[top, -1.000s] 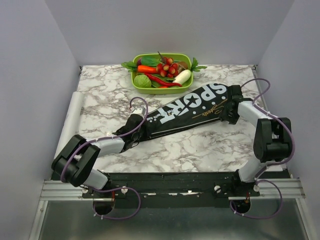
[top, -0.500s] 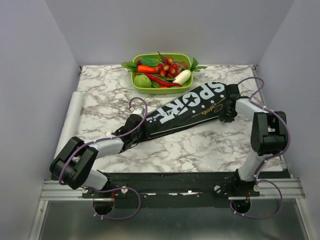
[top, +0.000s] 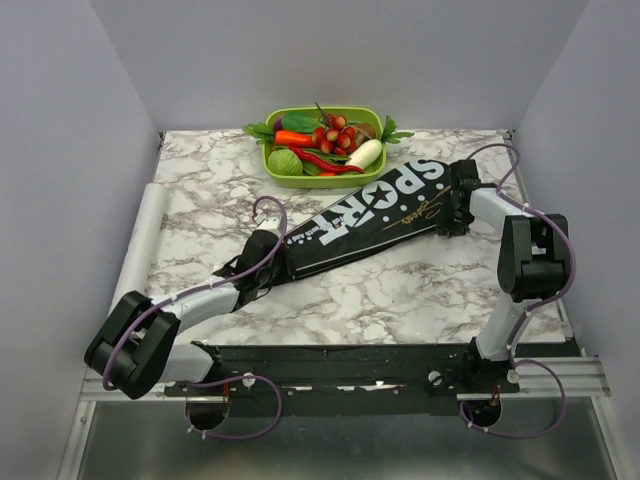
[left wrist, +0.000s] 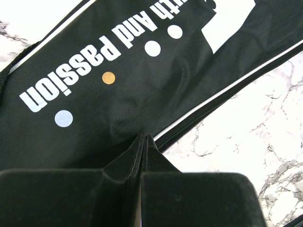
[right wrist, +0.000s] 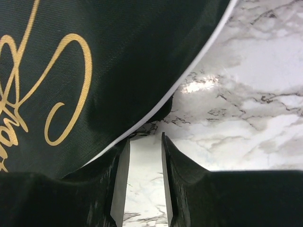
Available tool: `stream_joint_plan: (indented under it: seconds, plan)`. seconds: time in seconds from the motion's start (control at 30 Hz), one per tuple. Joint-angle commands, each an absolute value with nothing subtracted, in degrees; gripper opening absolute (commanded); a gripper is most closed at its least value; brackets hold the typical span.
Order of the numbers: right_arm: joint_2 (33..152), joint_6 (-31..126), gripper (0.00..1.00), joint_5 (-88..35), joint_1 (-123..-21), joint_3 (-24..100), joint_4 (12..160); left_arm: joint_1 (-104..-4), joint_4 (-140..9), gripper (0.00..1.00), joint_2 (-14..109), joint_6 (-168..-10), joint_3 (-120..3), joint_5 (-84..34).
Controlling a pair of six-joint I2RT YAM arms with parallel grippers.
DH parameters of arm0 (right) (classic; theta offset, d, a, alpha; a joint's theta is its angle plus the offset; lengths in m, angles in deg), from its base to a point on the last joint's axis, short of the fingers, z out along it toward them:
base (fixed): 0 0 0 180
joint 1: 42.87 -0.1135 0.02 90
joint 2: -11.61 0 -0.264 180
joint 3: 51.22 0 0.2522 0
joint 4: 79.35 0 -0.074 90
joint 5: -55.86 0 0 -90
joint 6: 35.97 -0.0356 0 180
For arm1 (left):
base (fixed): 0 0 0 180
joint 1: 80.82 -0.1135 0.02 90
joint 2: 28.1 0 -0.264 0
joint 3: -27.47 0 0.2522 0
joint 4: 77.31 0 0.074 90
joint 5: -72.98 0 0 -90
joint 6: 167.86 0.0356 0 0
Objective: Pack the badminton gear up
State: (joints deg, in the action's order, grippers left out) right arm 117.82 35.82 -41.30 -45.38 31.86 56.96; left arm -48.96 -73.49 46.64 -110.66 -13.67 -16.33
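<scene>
green tray (top: 312, 182) just beside bag (top: 370, 215), far side

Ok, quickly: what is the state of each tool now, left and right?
Left tool: closed, pinching a fold of the black bag.
Right tool: slightly open, nothing seen in the gap; the bag's edge lies just beside it.

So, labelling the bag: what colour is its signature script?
Gold script on black bag; right wrist view shows it best.
</scene>
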Motion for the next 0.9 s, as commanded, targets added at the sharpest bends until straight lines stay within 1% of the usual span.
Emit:
stream_joint_plan:
  seconds: [0.0,0.17,0.33,0.37,0.4,0.47,0.57,0.6,0.67,0.7,0.77,0.87]
  plan:
    - [119.71,41.28,0.41,-34.86,-45.07,34.34,57.71,-49.35,-72.25,0.05,43.71,-110.03,-11.88,-16.93]
    - [119.63,43.57,0.41,-29.58,-45.07,34.26,58.59,-49.35,-70.76,0.05,41.34,-108.98,-10.91,-15.88]
    - [119.54,45.86,0.41,-29.83,-45.07,35.57,58.24,-49.35,-69.97,0.06,39.14,-109.85,-9.76,-14.30]
    - [119.36,46.12,0.40,-30.36,-45.07,35.75,58.15,-49.35,-69.62,0.06,38.96,-110.12,-9.76,-13.42]
    - [119.10,46.65,0.40,-31.06,-45.07,36.01,57.72,-49.35,-69.62,0.10,39.05,-110.38,-9.76,-12.63]
    - [117.96,47.09,0.40,-31.33,-45.07,35.93,57.10,-49.35,-70.05,0.10,39.66,-110.38,-10.20,-13.84]
    - [115.85,46.48,0.41,-33.78,-45.07,34.70,56.66,-49.35,-72.51,0.04,41.42,-111.69,-10.99,-19.54]
    - [114.28,45.69,0.44,-37.27,-45.07,34.35,56.66,-49.00,-73.65,0.04,41.68,-112.31,-10.91,-21.04]
    - [113.12,45.51,0.50,-39.93,-45.07,33.99,56.57,-48.21,-76.64,0.04,41.68,-113.45,-10.99,-23.34]
    - [112.60,45.51,0.55,-41.68,-45.07,33.99,56.13,-46.99,-77.00,0.04,41.68,-113.46,-11.86,-23.61]
    - [112.24,45.33,0.58,-42.40,-45.07,34.17,55.87,-45.49,-76.91,0.05,42.21,-113.28,-13.27,-24.30]
    - [112.33,44.89,0.59,-42.49,-45.07,34.08,55.43,-43.03,-78.75,0.07,44.66,-114.16,-15.82,-26.06]
